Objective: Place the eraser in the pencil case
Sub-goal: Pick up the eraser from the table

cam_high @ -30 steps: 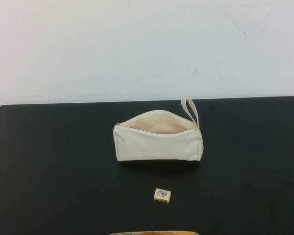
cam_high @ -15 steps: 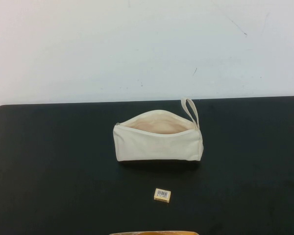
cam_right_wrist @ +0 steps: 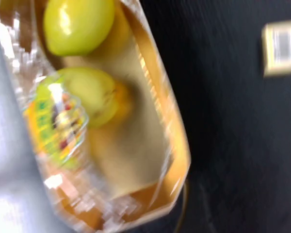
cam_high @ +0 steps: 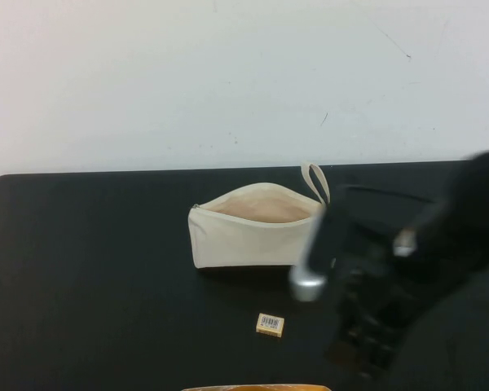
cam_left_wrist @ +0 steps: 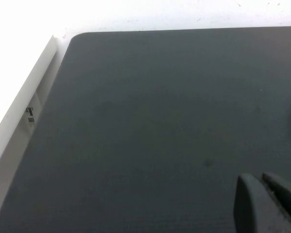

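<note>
The cream-white pencil case lies unzipped in the middle of the black table, its beige lining showing and its loop strap at the right end. The tan eraser with a barcode label lies just in front of it; it also shows in the right wrist view. My right gripper shows as a dark blur over the table, to the right of the eraser, and its arm covers the case's right end. My left gripper is shut and empty over bare table, away from both things and outside the high view.
A tan tray pokes in at the table's front edge; the right wrist view shows it holding yellow-green fruit and a shiny wrapper. A white wall stands behind the table.
My right arm has swung into the high view from the right and now covers the case's right end. The case and the eraser have not moved.
</note>
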Action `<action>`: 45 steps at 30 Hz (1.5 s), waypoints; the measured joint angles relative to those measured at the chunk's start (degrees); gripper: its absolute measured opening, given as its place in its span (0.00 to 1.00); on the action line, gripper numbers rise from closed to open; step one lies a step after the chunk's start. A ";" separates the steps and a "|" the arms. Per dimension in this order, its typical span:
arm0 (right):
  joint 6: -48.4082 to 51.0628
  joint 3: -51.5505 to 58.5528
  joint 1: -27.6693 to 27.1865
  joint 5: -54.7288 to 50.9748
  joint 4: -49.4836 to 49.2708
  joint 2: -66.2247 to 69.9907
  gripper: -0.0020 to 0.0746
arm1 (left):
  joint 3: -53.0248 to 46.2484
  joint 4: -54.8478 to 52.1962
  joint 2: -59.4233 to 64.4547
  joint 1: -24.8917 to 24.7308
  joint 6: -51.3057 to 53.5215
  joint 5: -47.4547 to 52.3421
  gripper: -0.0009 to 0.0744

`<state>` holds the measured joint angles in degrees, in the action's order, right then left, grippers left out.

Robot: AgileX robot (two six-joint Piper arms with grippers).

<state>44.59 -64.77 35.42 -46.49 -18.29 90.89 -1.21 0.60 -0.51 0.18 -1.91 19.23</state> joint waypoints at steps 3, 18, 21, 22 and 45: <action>0.21 -5.80 2.62 0.09 3.63 5.27 0.62 | 0.00 0.00 0.00 0.00 0.00 0.00 0.01; 2.76 -16.86 4.18 4.13 2.47 23.74 0.62 | 0.00 0.00 0.00 0.00 0.00 0.00 0.01; 4.18 -16.94 4.18 5.86 2.23 24.73 0.62 | 0.00 0.00 0.00 0.00 0.00 0.00 0.01; 5.30 -16.94 4.18 6.33 2.23 25.01 0.62 | 0.00 0.00 0.00 0.00 0.00 0.00 0.01; 12.27 -17.42 4.18 11.13 0.41 29.89 0.36 | 0.00 0.00 0.00 0.00 -0.21 0.00 0.01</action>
<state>56.86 -82.19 39.61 -35.36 -17.88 120.79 -1.21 0.60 -0.51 0.18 -2.12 19.23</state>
